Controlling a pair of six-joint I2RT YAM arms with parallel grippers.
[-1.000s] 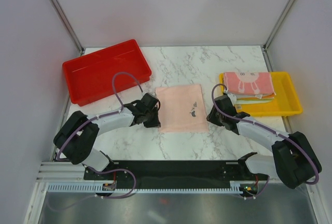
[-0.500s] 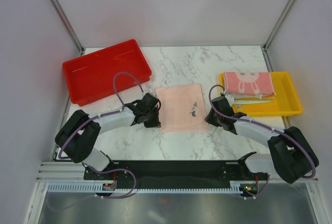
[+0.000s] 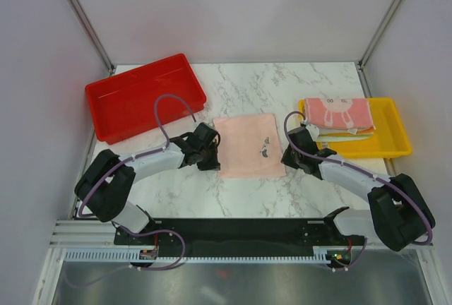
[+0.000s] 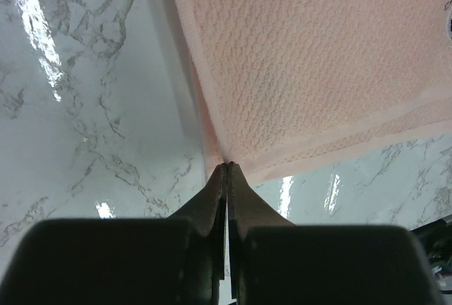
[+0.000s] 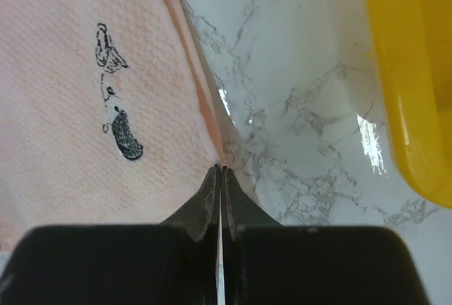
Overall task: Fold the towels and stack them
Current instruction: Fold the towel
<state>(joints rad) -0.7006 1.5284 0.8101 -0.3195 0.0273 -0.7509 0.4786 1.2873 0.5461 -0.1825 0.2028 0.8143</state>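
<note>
You had the white marble table [image 3: 247,86] laid out in front of you, walled in by pale panels, with both arms reaching in from the near edge and bent toward the middle. The red tray [image 3: 145,97] sat at the far left, angled, nothing showing inside it. Over on the right was the yellow tray [image 3: 395,142], and it held a small pile of folded towels [image 3: 357,132] with the pink bunny towel [image 3: 337,112] lying on top. Dead centre, flat on the marble between the two trays and touching neither, lay the peach-pink towel [image 3: 247,146], folded over in layers. Your left gripper [image 3: 212,158] was down at that towel's left side near the front corner, and from the left wrist view the jaws were pressed right together with the hem pinched between the tips, the cloth rising a little off the table there. Your right gripper [image 3: 286,160] was mirrored at the towel's right edge, well short of the yellow tray; in the right wrist view its jaws were squeezed closed too, nipping the very border of the cloth. Just inside that right edge sat the towel's little dark print [image 5: 116,132], a small cartoon figure.
</note>
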